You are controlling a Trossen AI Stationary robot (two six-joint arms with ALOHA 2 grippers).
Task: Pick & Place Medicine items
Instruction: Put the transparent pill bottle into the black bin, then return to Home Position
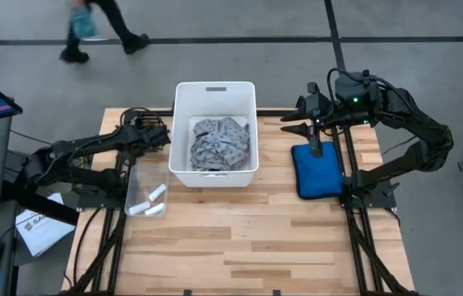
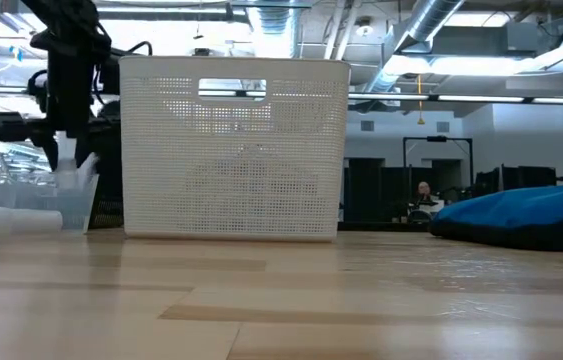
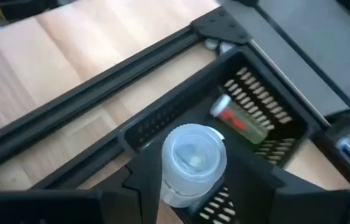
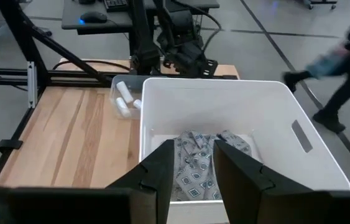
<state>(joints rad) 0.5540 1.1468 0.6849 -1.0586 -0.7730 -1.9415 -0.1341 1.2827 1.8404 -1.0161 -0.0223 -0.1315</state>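
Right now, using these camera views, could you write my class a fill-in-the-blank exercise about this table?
The white bin holds a grey patterned ____.
Right of the bin, near the open right claw, lies a ____ pouch.
The left claw grips a pale glassy ____.
Missing words: cloth; blue; vial.

The left arm reaches in from the tabletop's left edge, elbow bent, its wrist tilted downward near the far-left corner. The left tool [image 3: 190, 186] has its two dark fingers [image 3: 140, 186] closed around a small clear-capped vial [image 3: 190, 162]. The right arm arches in from the right side, forearm stretched toward the centre, wrist held high. The right tool [image 4: 194, 163] hangs with its fingers [image 4: 162, 168] parted, nothing between them.
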